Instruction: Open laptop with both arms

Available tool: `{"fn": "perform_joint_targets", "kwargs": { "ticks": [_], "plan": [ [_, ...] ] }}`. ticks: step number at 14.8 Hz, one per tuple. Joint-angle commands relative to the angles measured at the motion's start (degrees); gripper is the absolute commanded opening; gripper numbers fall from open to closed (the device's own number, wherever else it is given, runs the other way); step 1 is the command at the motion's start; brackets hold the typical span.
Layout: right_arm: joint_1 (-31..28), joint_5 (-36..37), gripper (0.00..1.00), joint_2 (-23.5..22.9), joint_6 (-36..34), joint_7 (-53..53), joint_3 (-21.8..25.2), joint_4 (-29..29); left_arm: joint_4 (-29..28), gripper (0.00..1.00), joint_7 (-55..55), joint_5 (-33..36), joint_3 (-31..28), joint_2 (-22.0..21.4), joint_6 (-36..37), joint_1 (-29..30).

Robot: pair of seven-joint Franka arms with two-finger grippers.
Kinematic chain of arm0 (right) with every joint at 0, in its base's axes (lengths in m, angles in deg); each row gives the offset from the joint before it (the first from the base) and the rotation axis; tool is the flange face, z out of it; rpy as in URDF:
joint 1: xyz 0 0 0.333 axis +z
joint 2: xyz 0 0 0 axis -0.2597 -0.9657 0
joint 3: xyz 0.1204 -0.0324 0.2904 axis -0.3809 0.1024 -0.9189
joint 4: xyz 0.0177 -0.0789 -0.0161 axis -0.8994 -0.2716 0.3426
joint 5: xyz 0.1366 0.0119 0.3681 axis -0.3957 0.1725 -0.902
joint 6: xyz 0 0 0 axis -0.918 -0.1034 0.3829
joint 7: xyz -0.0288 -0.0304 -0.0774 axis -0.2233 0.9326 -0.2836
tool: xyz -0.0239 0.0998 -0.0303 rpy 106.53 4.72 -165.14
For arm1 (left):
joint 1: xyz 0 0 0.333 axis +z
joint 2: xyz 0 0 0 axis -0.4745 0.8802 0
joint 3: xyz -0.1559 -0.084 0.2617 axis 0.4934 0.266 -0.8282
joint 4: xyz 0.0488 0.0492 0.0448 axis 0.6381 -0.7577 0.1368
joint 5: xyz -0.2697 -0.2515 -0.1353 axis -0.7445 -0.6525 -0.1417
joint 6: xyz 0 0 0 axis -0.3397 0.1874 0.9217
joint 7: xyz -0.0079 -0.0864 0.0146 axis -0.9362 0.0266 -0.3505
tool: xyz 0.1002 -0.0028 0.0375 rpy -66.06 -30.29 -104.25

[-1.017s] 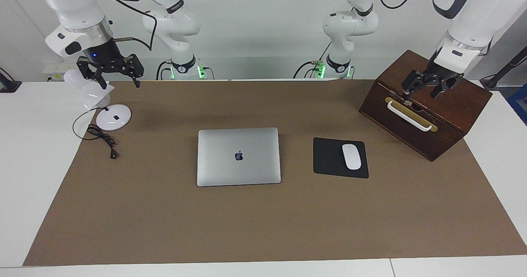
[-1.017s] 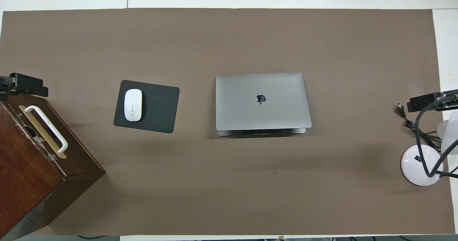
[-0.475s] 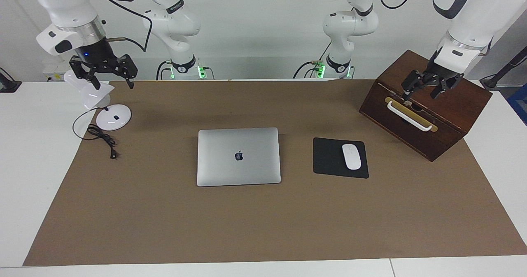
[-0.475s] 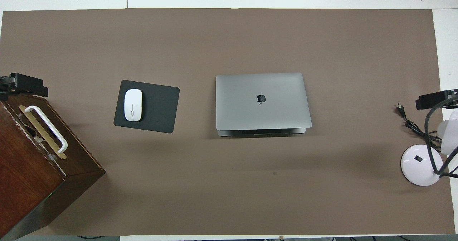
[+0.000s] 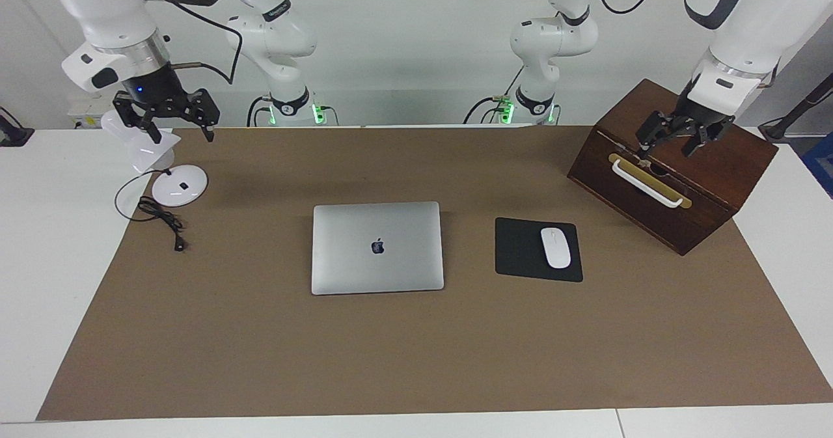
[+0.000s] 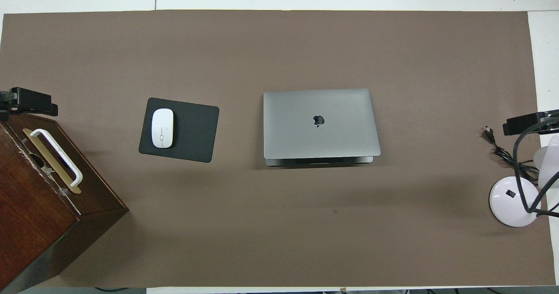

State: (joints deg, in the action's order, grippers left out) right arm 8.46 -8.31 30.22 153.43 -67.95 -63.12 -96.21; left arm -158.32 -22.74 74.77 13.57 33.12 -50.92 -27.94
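The closed laptop (image 5: 377,247) is lying mid-mat, beside the mouse pad (image 5: 520,249) carrying a white mouse (image 5: 556,247). The left gripper (image 5: 672,140) is hanging over the wooden box (image 5: 716,171), fingers apart. The right gripper (image 5: 174,120) is hovering over the desk lamp (image 5: 156,158), fingers spread, gripping nothing.

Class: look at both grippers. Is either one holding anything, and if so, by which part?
Nothing is held. The left gripper is open over the wooden box; the right gripper is open over the desk lamp. The laptop lies closed, untouched.
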Motion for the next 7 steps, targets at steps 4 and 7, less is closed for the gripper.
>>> {"fn": "perform_joint_targets", "kwargs": {
  "ticks": [4,7],
  "plan": [
    [-0.18,-5.97,1.0,2.59,11.68,6.21,-0.4,-9.95,-1.28,1.0,0.83,-0.07,0.11,-1.05,-0.74,0.49],
    [1.13,-7.56,1.0,3.12,15.04,13.4,-1.02,-11.99,-1.55,0.0,0.75,-0.07,0.2,-1.14,-1.0,0.49]
  ]
}}
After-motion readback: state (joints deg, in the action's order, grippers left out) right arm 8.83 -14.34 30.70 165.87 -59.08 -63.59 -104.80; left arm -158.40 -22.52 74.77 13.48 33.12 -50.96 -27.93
